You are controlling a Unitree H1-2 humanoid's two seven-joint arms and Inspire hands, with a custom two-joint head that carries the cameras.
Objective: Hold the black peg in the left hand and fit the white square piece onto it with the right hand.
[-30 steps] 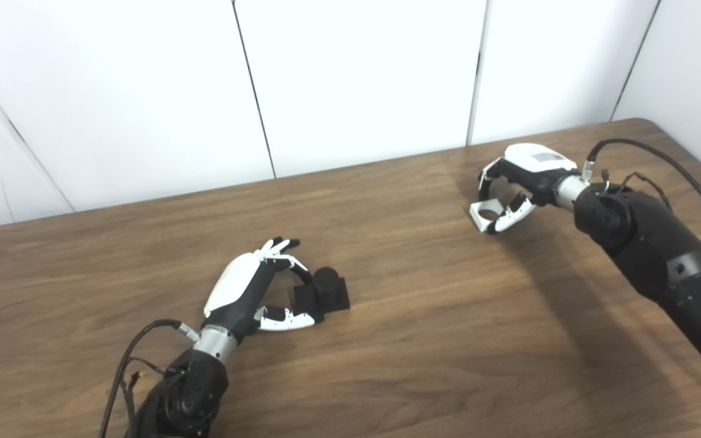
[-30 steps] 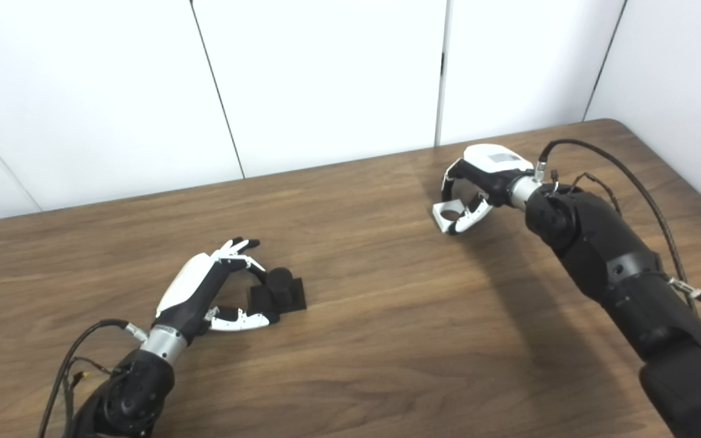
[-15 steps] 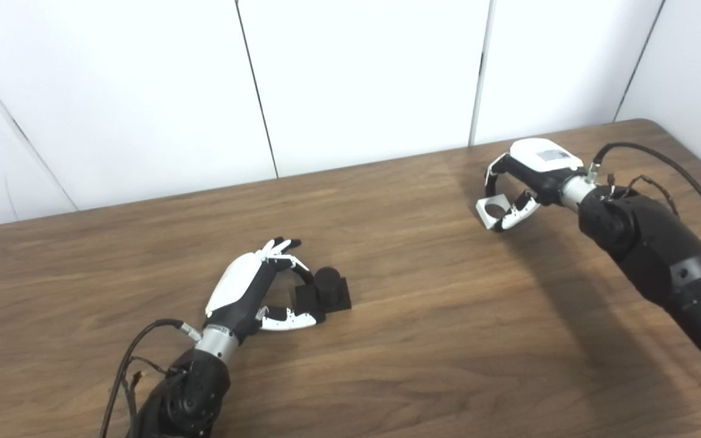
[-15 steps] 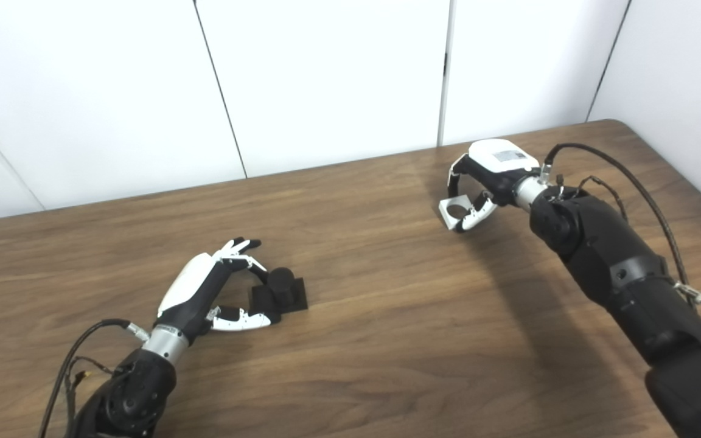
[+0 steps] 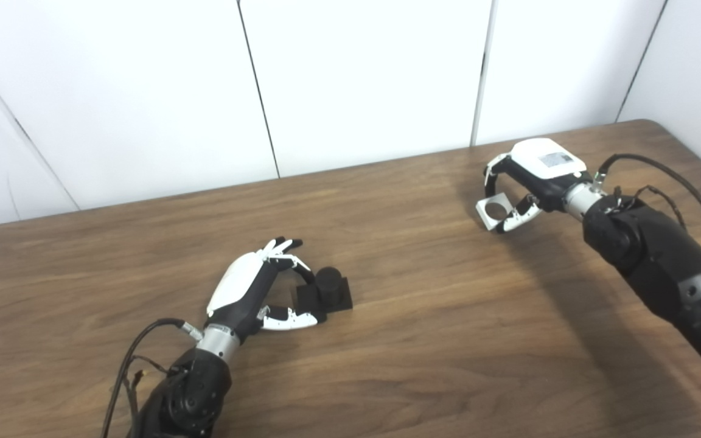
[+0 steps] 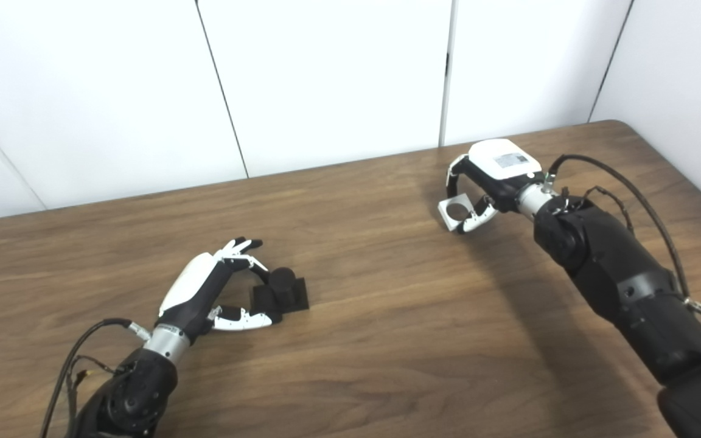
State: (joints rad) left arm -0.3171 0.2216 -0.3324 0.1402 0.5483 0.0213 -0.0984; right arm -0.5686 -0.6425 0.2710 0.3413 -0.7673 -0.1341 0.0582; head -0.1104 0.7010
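White wall panels back the brown wooden surface [image 5: 423, 316]. Our left hand [image 5: 252, 292] curls its fingers [image 5: 286, 317] around the black peg [image 5: 325, 289], which rests on the surface; whether they grip it, we cannot tell. Our right hand [image 5: 530, 182] pinches the white square piece [image 5: 493, 210], well apart. We secure the peg upright first, then align hole over post.

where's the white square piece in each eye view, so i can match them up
Left eye view: the white square piece is upper right of centre, held in the right hand.
Right eye view: the same piece sits right of centre, nearer the middle of the picture, in the same hand.
Shared landmark: the black peg at the left hand, lower left of centre in both views.
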